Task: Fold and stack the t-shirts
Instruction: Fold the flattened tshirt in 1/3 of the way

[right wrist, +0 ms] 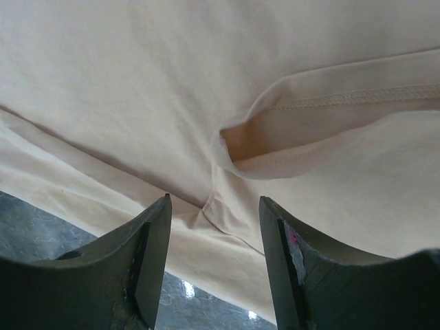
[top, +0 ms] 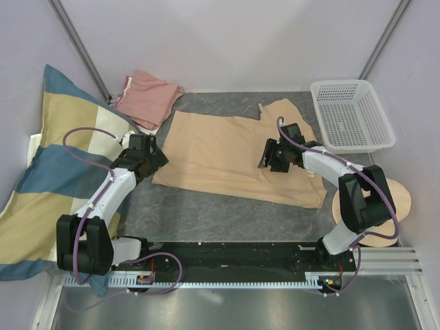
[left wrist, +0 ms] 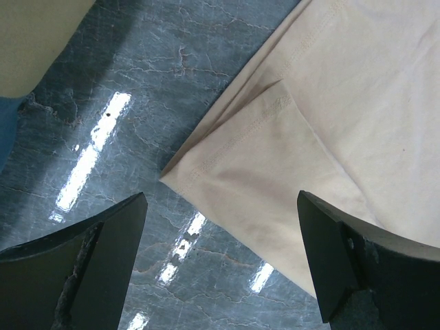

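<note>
- Nearest on the right, beside that arm's base, a round beige disc (top: 397, 197) lies flat on the table (top: 199, 216).
- Left gripper (top: 157, 158) hangs low with its fingers spread wide. In its wrist view they straddle the marbled tabletop, and a stitched corner of the tan t-shirt (left wrist: 330, 117) lies just ahead of the tips.
- Right gripper (top: 271, 158) is down over the tee's right half, fingers apart. A puckered fold of tan cloth sits just beyond the tips, not pinched.
- The tan t-shirt (top: 220, 151) itself is spread flat mid-table, with one sleeve poking toward the far side.
- Along the left wall leans a big blue-and-yellow striped pillow (top: 48, 172).
- Far left corner: the pink t-shirt (top: 148, 96) is loosely folded, just beyond the tan one's corner.
- Far right: a white basket (top: 340, 84) stands upright, its slotted floor showing, and the tan sleeve lies near it, outside.
</note>
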`<control>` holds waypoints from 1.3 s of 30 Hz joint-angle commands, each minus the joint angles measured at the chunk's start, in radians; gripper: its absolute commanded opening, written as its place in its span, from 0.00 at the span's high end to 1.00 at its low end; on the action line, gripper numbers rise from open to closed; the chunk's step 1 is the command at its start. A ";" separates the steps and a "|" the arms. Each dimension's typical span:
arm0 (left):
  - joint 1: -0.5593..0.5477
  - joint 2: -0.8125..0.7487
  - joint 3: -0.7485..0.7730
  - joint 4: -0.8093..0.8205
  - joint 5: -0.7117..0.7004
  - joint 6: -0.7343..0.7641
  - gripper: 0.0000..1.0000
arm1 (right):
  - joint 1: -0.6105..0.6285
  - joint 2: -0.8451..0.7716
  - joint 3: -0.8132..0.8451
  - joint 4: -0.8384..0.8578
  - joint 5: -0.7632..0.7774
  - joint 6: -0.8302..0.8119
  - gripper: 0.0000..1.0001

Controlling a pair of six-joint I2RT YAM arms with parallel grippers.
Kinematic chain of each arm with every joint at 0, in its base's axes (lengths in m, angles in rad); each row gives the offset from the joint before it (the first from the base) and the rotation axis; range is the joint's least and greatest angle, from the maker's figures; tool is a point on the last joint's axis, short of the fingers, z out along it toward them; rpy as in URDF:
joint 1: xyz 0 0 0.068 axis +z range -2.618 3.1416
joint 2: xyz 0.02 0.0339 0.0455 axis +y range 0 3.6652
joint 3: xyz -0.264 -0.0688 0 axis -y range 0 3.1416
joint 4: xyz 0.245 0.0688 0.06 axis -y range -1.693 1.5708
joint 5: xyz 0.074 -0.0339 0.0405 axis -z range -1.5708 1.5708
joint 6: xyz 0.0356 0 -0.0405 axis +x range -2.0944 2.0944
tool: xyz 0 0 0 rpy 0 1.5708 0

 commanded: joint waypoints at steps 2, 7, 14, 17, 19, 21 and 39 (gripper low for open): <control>-0.004 -0.027 0.003 0.016 -0.008 0.034 0.02 | 0.006 0.063 0.025 0.079 -0.028 0.005 0.38; -0.004 -0.028 0.005 0.008 -0.009 0.036 0.02 | 0.004 0.127 0.080 0.090 0.006 -0.021 0.38; -0.004 -0.036 -0.002 0.000 -0.020 0.043 0.02 | 0.006 0.179 0.135 0.102 0.035 -0.039 0.38; -0.002 -0.039 -0.003 0.000 -0.020 0.043 0.02 | 0.004 0.186 0.166 0.090 0.046 -0.049 0.38; -0.004 -0.039 -0.008 -0.001 -0.020 0.043 0.02 | 0.006 0.189 0.185 0.086 0.049 -0.050 0.38; -0.004 -0.039 -0.008 -0.001 -0.020 0.043 0.02 | 0.006 0.189 0.195 0.085 0.052 -0.053 0.38; -0.005 0.018 -0.049 0.031 0.001 -0.006 0.02 | 0.041 -0.106 0.068 -0.015 0.055 -0.145 0.37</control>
